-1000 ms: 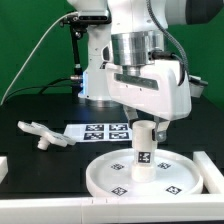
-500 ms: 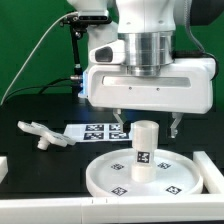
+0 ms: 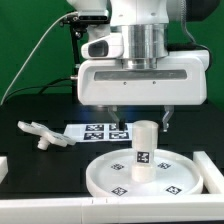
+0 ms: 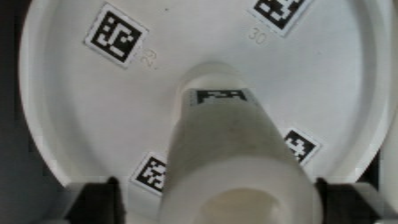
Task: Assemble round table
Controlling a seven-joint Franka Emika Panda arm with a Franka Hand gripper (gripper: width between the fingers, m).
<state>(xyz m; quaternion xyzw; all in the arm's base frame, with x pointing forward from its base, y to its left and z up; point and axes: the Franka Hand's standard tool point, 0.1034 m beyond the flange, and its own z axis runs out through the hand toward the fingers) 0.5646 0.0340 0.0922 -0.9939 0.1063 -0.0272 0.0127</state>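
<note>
End effector (image 3: 140,123) straddles upright leg (image 3: 146,140) on disc (image 3: 104,176).

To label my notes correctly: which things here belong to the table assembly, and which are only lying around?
Belong to the job:
disc
leg
foot piece
gripper

Lying about:
marker board
white rail

On a black table (image 3: 40,165), the round disc (image 3: 103,181) is laid near, toward the exterior view's right. The foot piece (image 3: 38,134) is set at the left, and the marker board (image 3: 95,131) lies farther back.
</note>
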